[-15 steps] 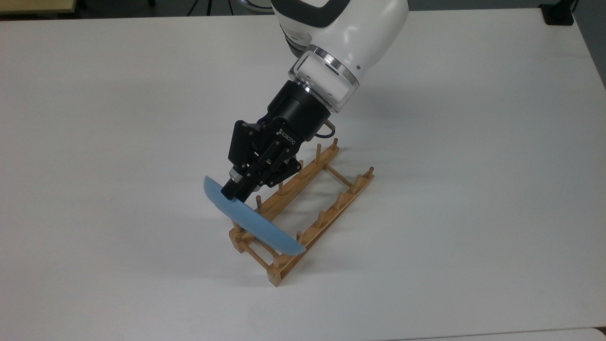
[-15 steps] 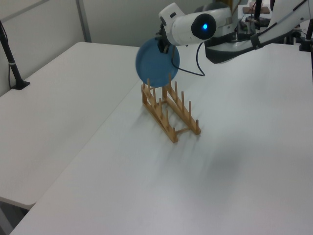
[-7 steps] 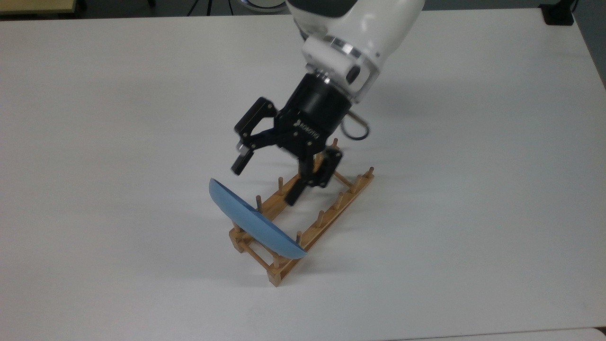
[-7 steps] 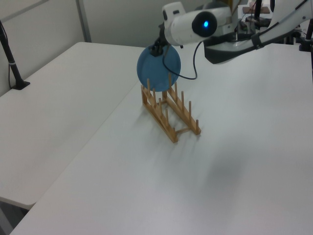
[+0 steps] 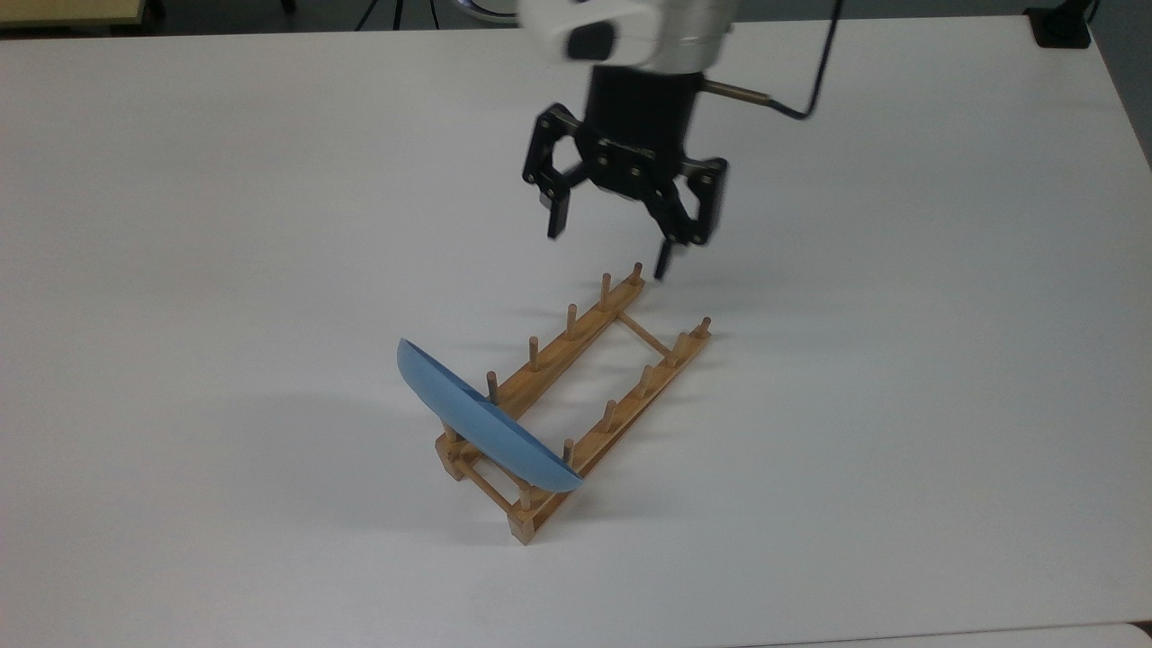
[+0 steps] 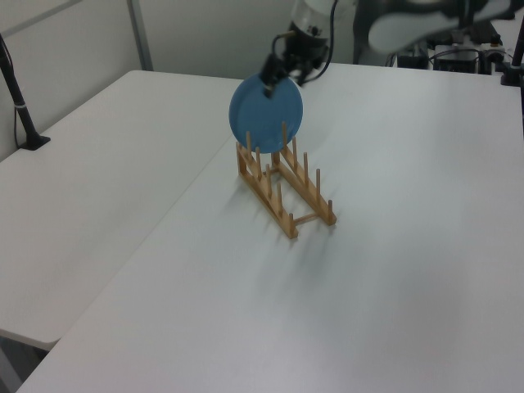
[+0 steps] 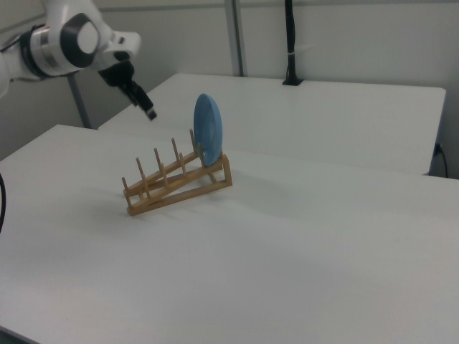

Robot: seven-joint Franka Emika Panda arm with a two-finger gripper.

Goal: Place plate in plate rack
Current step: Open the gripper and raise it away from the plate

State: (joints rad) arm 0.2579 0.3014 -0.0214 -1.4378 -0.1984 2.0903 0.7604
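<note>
The light-blue plate (image 5: 481,427) (image 6: 265,115) (image 7: 209,130) stands on edge in the wooden plate rack (image 5: 621,385) (image 6: 286,196) (image 7: 172,188), slotted between pegs at the rack's near end in the top view. My gripper (image 5: 608,248) (image 6: 282,75) (image 7: 140,99) hangs open above the table past the rack's far end, holding nothing and well apart from the plate.
The rack sits on a wide white table (image 5: 180,270). A second white table (image 7: 344,107) stands beside it with a black post (image 7: 290,43) clamped to it. A black cable (image 5: 801,99) trails from the wrist.
The gripper let go of the plate, opened, and moved away toward the top view's upper right. The plate has stayed standing in the rack.
</note>
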